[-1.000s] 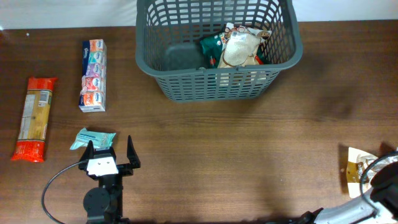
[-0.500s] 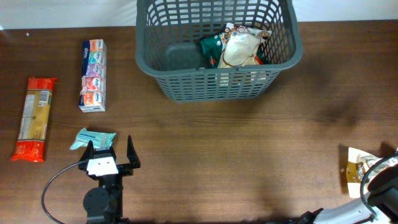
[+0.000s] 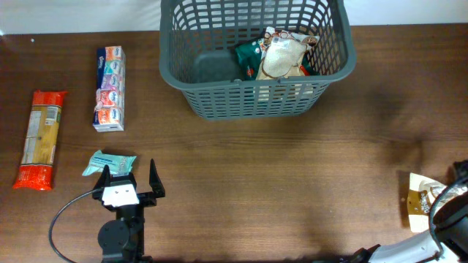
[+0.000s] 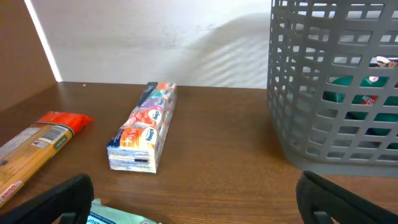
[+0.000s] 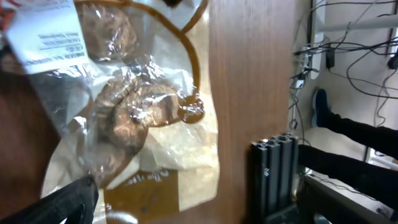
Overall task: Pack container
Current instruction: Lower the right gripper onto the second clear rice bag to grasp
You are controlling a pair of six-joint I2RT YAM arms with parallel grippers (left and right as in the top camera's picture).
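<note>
Plainly, container (image 3: 256, 95) grey, lattice-sided.

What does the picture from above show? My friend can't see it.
A dark grey basket at the far edge of the table holds a few food packets. Left of it lie a long orange packet, a colourful box and a teal packet by the open left gripper. A clear snack bag lies far right.

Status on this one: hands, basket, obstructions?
Left hand open, empty. Right hand open above bag. Basket partly packed. No obstructions seen.
</note>
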